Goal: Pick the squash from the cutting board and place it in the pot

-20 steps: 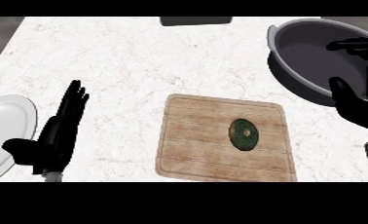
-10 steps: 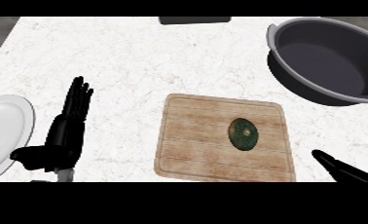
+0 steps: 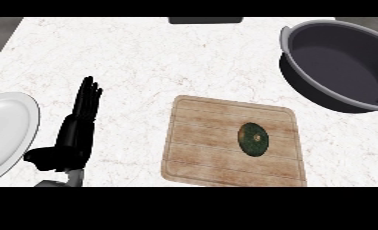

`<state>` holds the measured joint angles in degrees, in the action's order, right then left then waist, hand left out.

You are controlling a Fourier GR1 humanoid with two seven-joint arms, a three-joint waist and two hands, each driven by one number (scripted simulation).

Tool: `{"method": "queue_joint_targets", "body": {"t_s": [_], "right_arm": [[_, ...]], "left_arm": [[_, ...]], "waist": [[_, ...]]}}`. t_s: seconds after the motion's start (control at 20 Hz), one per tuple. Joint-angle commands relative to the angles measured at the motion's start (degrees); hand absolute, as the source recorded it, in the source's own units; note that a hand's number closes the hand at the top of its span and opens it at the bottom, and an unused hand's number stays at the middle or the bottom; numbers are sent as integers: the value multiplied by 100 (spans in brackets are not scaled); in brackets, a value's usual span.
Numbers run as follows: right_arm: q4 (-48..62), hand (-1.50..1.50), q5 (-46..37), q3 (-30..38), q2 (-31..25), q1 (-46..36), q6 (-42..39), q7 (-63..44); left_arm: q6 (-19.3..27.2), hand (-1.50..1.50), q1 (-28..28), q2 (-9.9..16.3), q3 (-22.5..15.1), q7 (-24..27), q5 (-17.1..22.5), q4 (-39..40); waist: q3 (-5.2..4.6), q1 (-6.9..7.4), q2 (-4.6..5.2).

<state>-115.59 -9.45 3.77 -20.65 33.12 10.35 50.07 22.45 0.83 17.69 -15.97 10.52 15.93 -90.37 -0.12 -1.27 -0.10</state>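
Only one hand (image 3: 74, 126) is seen, the left, fingers straight and pressed together, resting at the lower left beside one white plate (image 3: 15, 124). One squash (image 3: 254, 138) lies on the single cutting board (image 3: 207, 144), right of centre, long axis running roughly near-to-far, with one pot (image 3: 295, 69) at the upper right. The right hand, seen at the lower right a moment ago, is gone from view.

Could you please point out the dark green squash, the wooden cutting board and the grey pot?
Dark green squash (image 3: 255, 138), head view, centre of its top.
Wooden cutting board (image 3: 199, 139), head view, bare left half.
Grey pot (image 3: 294, 30), head view, left part of its rim.
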Motion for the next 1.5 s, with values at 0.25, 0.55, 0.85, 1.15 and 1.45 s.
{"method": "queue_joint_targets", "body": {"t_s": [0.25, 0.55, 0.85, 1.15, 1.45], "right_arm": [[-938, -150, -2676, -763, -254, 793, 134, -2516], [-905, -150, -3865, -1779, 290, -596, -651, -4337], [-298, -150, -4978, -2300, 732, -917, -918, -5120], [195, -150, -4880, -2301, 974, -1361, -1092, -5149], [887, -150, -4764, -2021, 992, -1594, -765, -4728]], "left_arm": [[-218, 0, -49, 28, 11, -69, 70, -138], [-66, 0, 262, -81, 105, -320, -160, -64], [-283, 0, 22, -219, 87, -129, -207, 12], [-107, 0, -346, -476, -42, -334, -625, -522], [-586, 0, 171, -689, 528, -49, -612, 398]], "waist": [[-9, 177, 31], [6, 195, 25], [7, 170, 18], [13, 143, 4], [12, 113, 8]]}}
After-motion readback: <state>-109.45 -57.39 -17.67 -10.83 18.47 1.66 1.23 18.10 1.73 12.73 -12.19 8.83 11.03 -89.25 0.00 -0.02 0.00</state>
